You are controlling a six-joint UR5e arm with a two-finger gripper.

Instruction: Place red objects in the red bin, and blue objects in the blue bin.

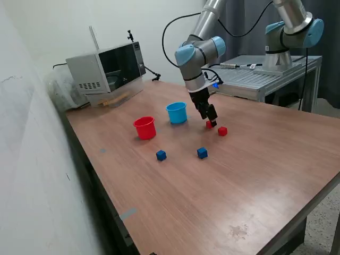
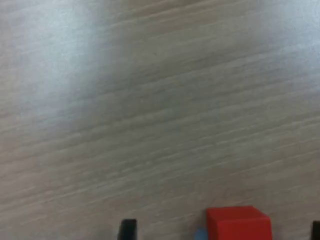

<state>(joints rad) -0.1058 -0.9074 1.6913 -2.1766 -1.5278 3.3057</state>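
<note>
hand (image 1: 211,121): low over the worktop, fingers pointing down at a red cube; wrist view shows one dark fingertip (image 2: 128,229) well apart from the cube and another at the frame edge, so fingers spread wide, nothing gripped
red cube at hand (image 1: 209,124): on the worktop right under the hand, partly hidden by the fingers in the exterior view; in the wrist view (image 2: 239,223) it sits between the fingertips, closer to one side, not touching the visible one
second red cube (image 1: 222,131): just beside the first, toward the exterior view's right, on the worktop
blue cube A (image 1: 202,153): on the worktop, nearer the camera than the hand
blue cube B (image 1: 161,155): to the exterior view's left of cube A, apart from it
blue cup (image 1: 177,112): upright, near the hand on the exterior view's left; contents can't tell
red cup (image 1: 144,128): upright, just left of the blue cup in the exterior view, not touching
worktop (image 1: 223,191): brown wood grain
microwave (image 1: 106,68): far corner, exterior view's left
</note>
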